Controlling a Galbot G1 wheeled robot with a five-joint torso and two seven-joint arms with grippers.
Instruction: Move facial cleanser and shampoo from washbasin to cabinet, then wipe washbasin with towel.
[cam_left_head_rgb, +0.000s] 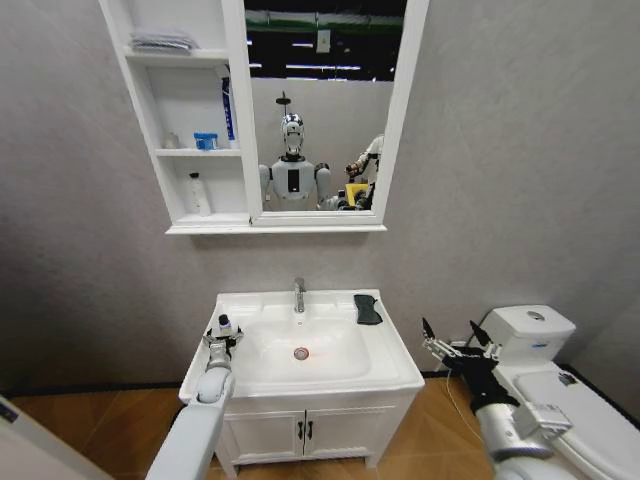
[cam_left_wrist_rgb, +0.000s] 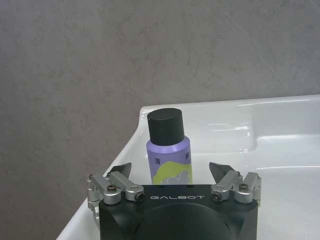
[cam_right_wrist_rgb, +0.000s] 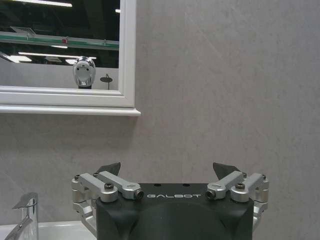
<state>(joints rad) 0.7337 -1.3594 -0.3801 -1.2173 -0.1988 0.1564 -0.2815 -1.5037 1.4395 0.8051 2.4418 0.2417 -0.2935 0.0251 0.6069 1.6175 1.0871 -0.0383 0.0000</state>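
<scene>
The cabinet (cam_left_head_rgb: 185, 150) holds a pale folded cloth stack (cam_left_head_rgb: 163, 41) on its top shelf, a blue tube (cam_left_head_rgb: 228, 107) and a small blue tub (cam_left_head_rgb: 205, 141) on the middle one, and a white bottle (cam_left_head_rgb: 200, 194) on the lowest. On the washbasin (cam_left_head_rgb: 395, 372), a purple bottle (cam_left_wrist_rgb: 168, 147) with a black cap stands upright at the left rim, long axis vertical (cap pointing up). The left gripper (cam_left_wrist_rgb: 171, 169) sits right at it, fingers spread, one on each side, not pressing it. The black towel (cam_left_head_rgb: 367, 309) lies flat on the rim right of the tap (cam_left_head_rgb: 298, 294). The right gripper (cam_left_head_rgb: 455, 335) hangs beside the washbasin near the toilet (cam_left_head_rgb: 540, 345), fingers spread wide, holding nothing.
</scene>
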